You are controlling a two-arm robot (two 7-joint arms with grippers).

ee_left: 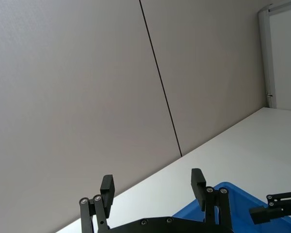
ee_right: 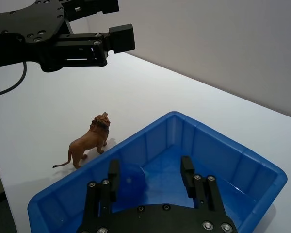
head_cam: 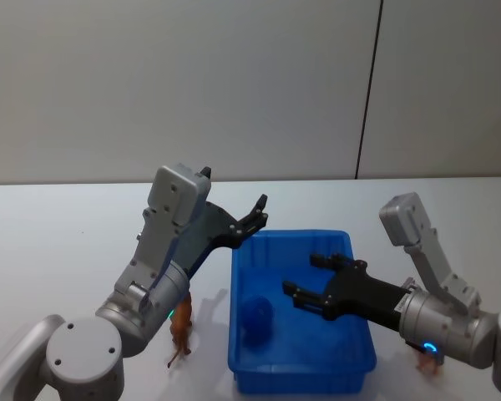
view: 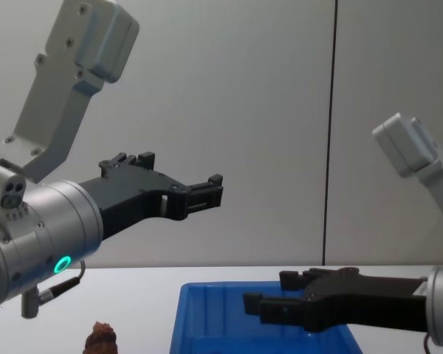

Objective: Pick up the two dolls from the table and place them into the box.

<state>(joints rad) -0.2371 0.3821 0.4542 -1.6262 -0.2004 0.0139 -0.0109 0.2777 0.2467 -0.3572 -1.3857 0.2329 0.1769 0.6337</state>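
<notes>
Reddish-brown doll [head_cam: 181,332], lion-shaped with a thin tail, stands upright on the tabletop [head_cam: 67,242] just beside the left wall of the box [head_cam: 301,378], apart from it. The left arm partly hides it in the head view. The right wrist view shows it on its feet, head toward the back of the table.

Pale doll [head_cam: 427,365]: a small peach-pink shape on the tabletop to the right of the box, mostly hidden under the right arm. I cannot tell its pose.

Neither doll is in the box yet.

Left hand [head_cam: 257,215]: raised well above the tabletop near the box's far left corner and aimed up and forward, so its wrist camera looks at the wall. Fingers are spread wide with nothing between them. Judgement: this is a clearance pose, not an approach. The reddish-brown doll sits below and behind the hand, so the wrist must tip down and draw back before any grasp.

Right hand [head_cam: 302,274]: it hovers over the box interior with its fingers well apart and nothing in them. Judgement: the hand is already past its doll, which lies back under the forearm, so it must retreat and lower.

One doll lies on each side of the box, so one doll per arm looks likely.

Risk, judged: the reddish-brown doll stands on thin legs close to the box wall. A finger coming down on the box side has little room and could tip the doll over.
</notes>
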